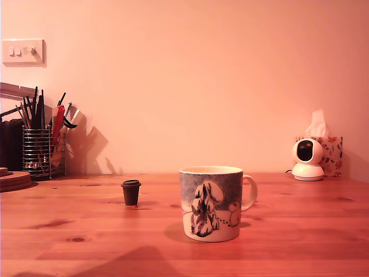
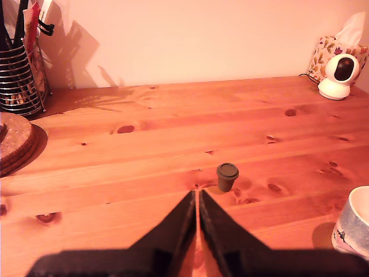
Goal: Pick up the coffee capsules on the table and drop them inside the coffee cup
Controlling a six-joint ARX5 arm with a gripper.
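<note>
A small dark coffee capsule (image 1: pixel 131 192) (image 2: pixel 227 176) stands upright on the reddish-brown wooden table (image 1: pixel 300 231) (image 2: pixel 144 150), rim upward. The white coffee cup (image 1: pixel 211 203) with the snowy tree drawing stands to the capsule's right in the exterior view, handle pointing right. Only the cup's edge (image 2: pixel 354 228) shows in the wrist view. My gripper (image 2: pixel 197 195) appears only in the wrist view, its two black fingers pressed together with nothing between them. Its tips sit high above the table, well away from the capsule, slightly off to one side. The arm is out of the exterior view.
A wire mesh pen holder (image 1: pixel 37 151) (image 2: pixel 17 75) full of pens stands at the back on the exterior view's left, beside cork coasters (image 1: pixel 12 180) (image 2: pixel 14 141). A small white camera (image 1: pixel 307 160) (image 2: pixel 337 75) and a tissue box (image 1: pixel 330 154) stand at the back right.
</note>
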